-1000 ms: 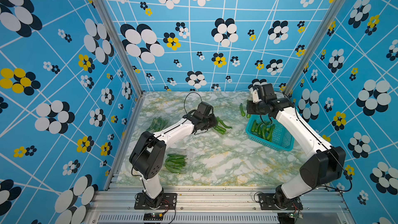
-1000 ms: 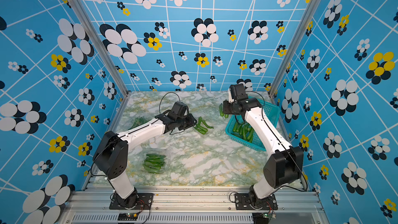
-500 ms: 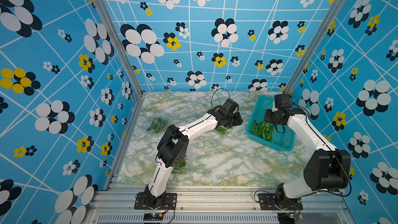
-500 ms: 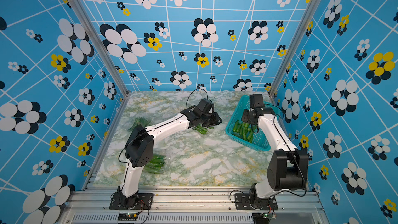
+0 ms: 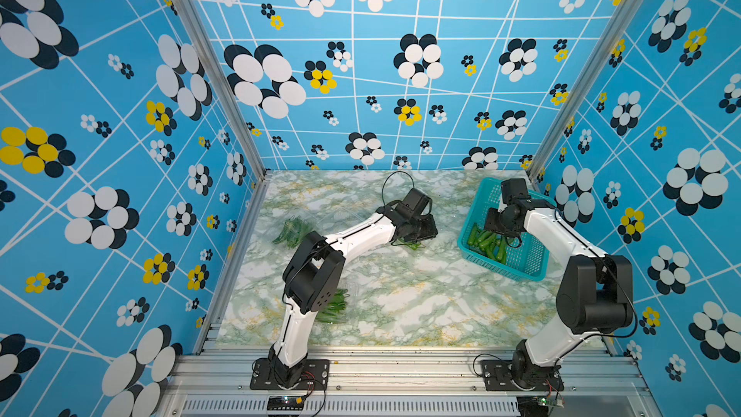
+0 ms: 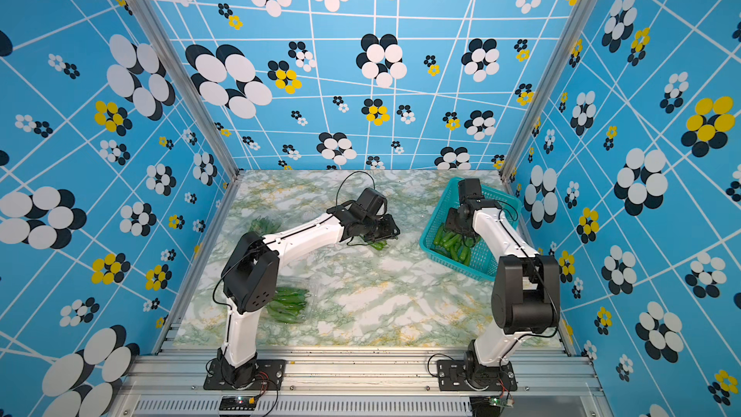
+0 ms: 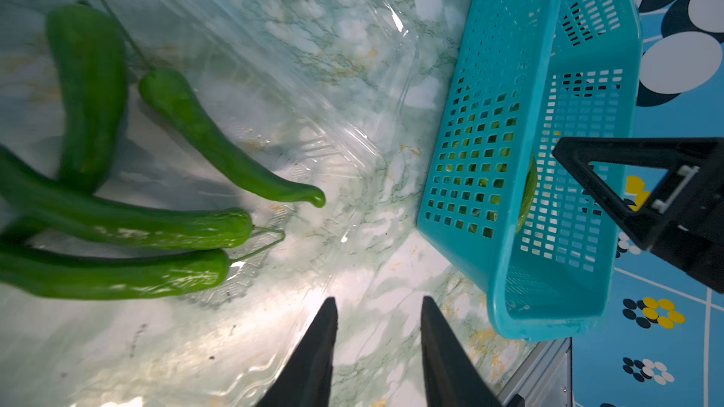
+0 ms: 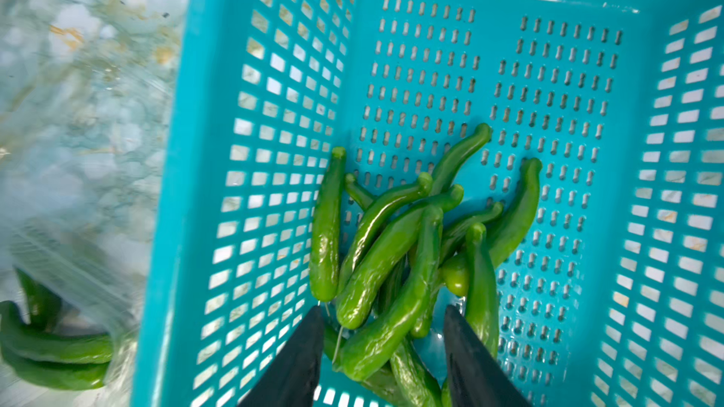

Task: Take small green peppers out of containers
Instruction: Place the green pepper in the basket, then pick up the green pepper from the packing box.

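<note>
Several small green peppers lie in a clear clamshell container at mid-table. My left gripper hovers beside them, open, with only marble between its fingers. In both top views it sits over that pile. More peppers fill a container at the far left and another at the near left, partly hidden by the left arm. My right gripper hangs open inside the teal basket, just over a heap of peppers on its floor, gripping none.
The teal perforated basket stands at the right of the marble table, close to the right wall. The left arm stretches across the middle of the table. Blue patterned walls close off three sides, and a metal rail runs along the front.
The right gripper carried a pepper from over the table into the basket and opened. The left arm moved a little to the right, over the pepper pile at mid-table.
</note>
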